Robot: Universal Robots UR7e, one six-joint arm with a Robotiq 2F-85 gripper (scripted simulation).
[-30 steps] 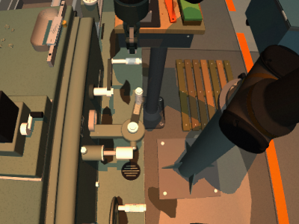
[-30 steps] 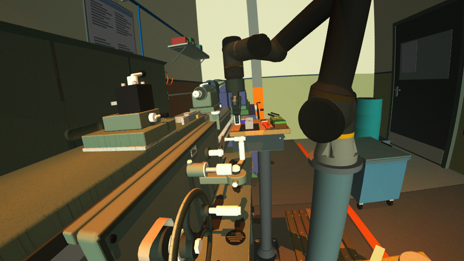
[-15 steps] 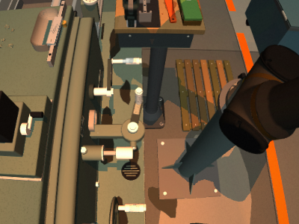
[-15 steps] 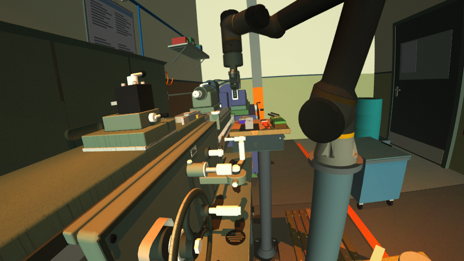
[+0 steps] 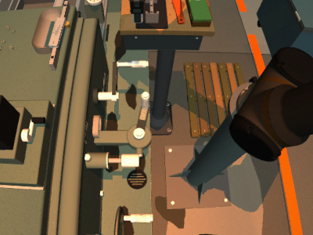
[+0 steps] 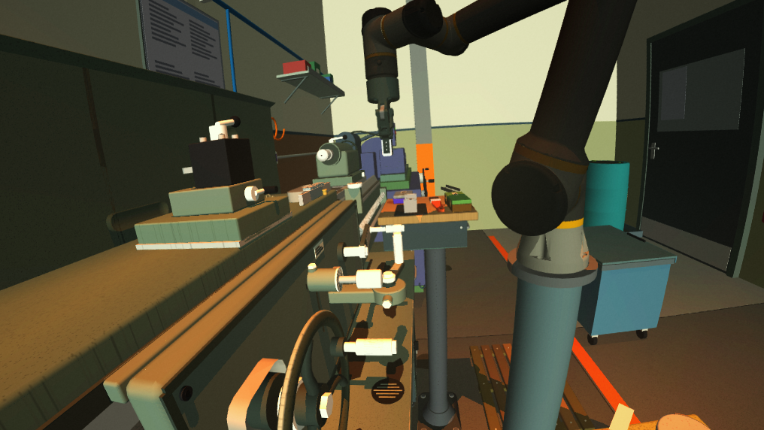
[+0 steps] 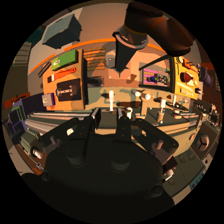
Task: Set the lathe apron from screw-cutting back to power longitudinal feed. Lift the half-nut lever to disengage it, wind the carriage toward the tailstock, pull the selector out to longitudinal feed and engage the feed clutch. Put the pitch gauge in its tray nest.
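Note:
The pitch gauge [image 7: 65,91] lies flat in the dark nest of the wooden tray [image 5: 166,13] on the pedestal stand. My gripper [image 6: 383,131] hangs high above the tray, pointing down. It is partly closed and holds nothing. On the apron below, the half-nut lever [image 5: 133,64] points out toward the stand. The selector knob [image 5: 129,160] sticks out on its shaft. The feed clutch lever [image 5: 144,109] rises from its round hub [image 5: 139,133]. The carriage handwheel [image 6: 310,363] sits further along the apron.
Behind the tray stands the tailstock [image 6: 339,157] on the lathe bed. A green box [image 5: 198,4] and an orange tool [image 5: 177,6] share the tray. The robot's column [image 6: 545,342] rises beside a slatted duckboard [image 5: 213,96]. A blue cart [image 6: 625,280] stands by the door.

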